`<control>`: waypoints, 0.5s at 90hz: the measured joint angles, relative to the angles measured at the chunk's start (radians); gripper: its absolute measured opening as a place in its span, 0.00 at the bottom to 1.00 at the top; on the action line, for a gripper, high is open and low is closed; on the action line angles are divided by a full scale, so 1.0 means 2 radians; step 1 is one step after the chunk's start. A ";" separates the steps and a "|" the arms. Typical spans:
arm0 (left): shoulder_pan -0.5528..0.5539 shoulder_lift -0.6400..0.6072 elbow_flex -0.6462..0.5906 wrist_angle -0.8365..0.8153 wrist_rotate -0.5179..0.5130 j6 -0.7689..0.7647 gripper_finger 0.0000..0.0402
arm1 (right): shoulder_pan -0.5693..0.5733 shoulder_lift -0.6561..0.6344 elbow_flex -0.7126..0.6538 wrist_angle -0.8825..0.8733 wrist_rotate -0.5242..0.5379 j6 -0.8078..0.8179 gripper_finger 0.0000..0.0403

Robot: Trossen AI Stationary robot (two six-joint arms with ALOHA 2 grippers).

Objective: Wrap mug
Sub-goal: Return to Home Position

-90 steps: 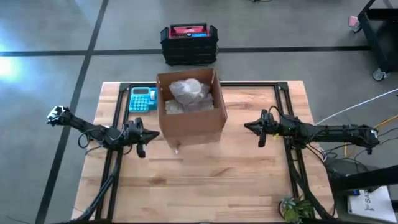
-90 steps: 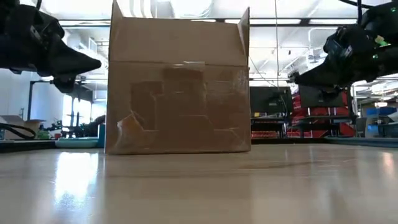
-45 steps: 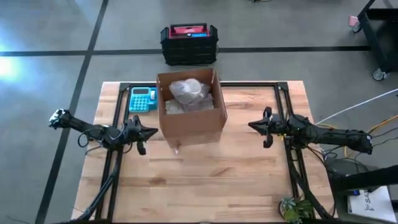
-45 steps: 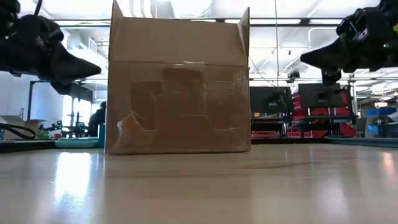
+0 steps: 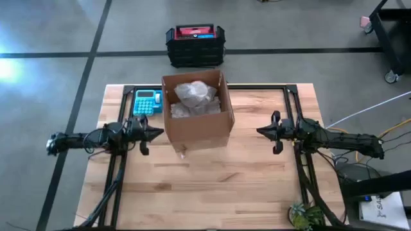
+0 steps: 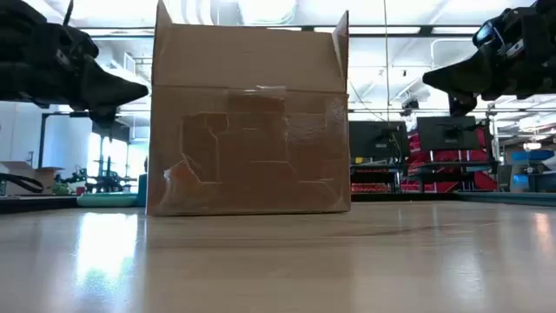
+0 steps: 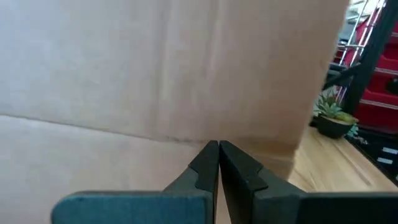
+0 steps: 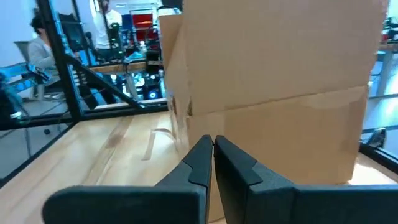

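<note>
A brown cardboard box (image 5: 198, 127) stands open-topped on the wooden table, with crumpled clear wrapping (image 5: 194, 96) lying inside. The mug is hidden or out of view. My left gripper (image 5: 160, 133) is shut and level, pointing at the box's left wall (image 7: 155, 74) from very close. My right gripper (image 5: 259, 131) is shut too, pointing at the box's right wall (image 8: 280, 62) from some way off. In the low view both grippers hang above the tabletop, the left gripper (image 6: 143, 88) beside the box (image 6: 252, 148) and the right gripper (image 6: 427, 81) apart from it. My left gripper comes level from the table's left, its shut fingertips (image 7: 218, 149) right at the box's left wall; I cannot tell whether they touch it.
A teal calculator (image 5: 146, 102) lies at the far left beside the box. A black and red crate (image 5: 195, 43) sits on the floor beyond the table. A small plant (image 5: 302, 215) is at the near right corner. Bare tabletop (image 5: 212, 186) lies in front of the box.
My left gripper has gone toward the far edge and nearer to the box's left wall, its arm swinging round to lie more level across the table. My right gripper has risen a little and drawn slightly toward the right edge. The box has stayed put.
</note>
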 joint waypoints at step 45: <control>0.068 -0.014 0.000 -0.004 0.021 0.001 0.00 | 0.000 0.000 0.000 -0.052 0.003 0.004 0.01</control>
